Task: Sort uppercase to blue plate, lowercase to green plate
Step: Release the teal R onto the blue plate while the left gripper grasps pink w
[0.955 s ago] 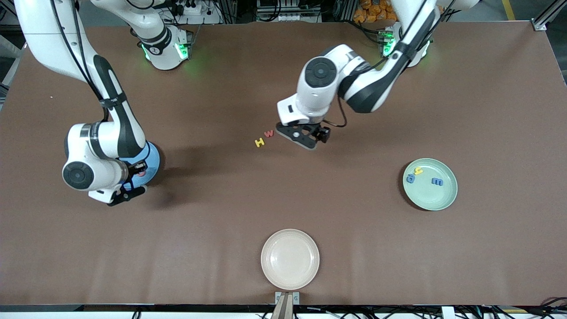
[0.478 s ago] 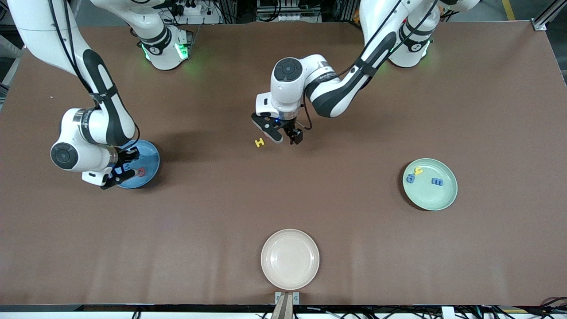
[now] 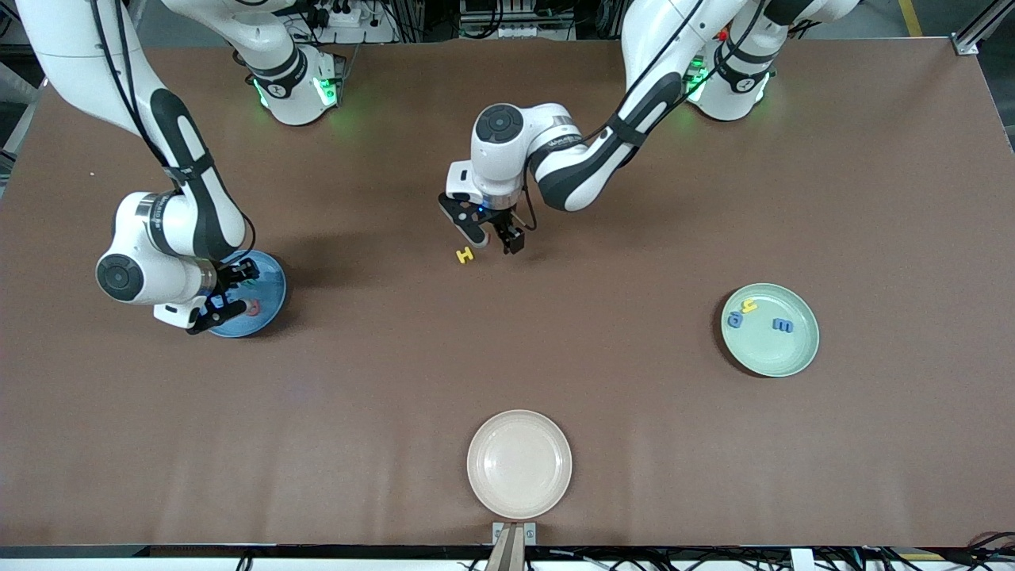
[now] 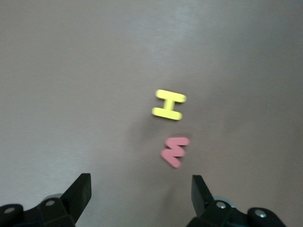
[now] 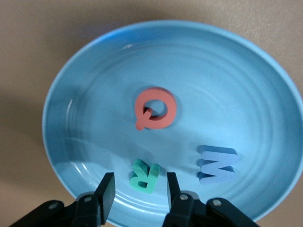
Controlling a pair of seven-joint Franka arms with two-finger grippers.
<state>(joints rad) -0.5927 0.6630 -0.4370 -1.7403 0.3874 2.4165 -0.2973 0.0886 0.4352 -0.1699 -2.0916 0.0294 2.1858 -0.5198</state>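
My left gripper (image 3: 493, 238) hangs open low over the table's middle, its fingertips (image 4: 81, 188) wide apart. The red lowercase w (image 4: 175, 151) lies just ahead of them, with the yellow uppercase H (image 4: 169, 105) (image 3: 465, 254) beside it. My right gripper (image 3: 224, 305) (image 5: 140, 191) is open over the blue plate (image 3: 271, 277) (image 5: 94, 71). The teal R (image 5: 144, 176) lies on that plate between its fingers, untouched. Red Q (image 5: 155, 109) and blue W (image 5: 217, 163) lie there too. The green plate (image 3: 793, 353) holds the yellow h (image 3: 748, 305), blue g (image 3: 735, 319) and blue m (image 3: 782, 324).
A cream-white plate (image 3: 519, 464) sits near the table's edge closest to the front camera, midway along it. The right arm's elbow and wrist stand over the table beside the blue plate.
The left arm has swung toward the right arm's end of the table and now covers the red w in the front view. The right arm shifted slightly over the blue plate.
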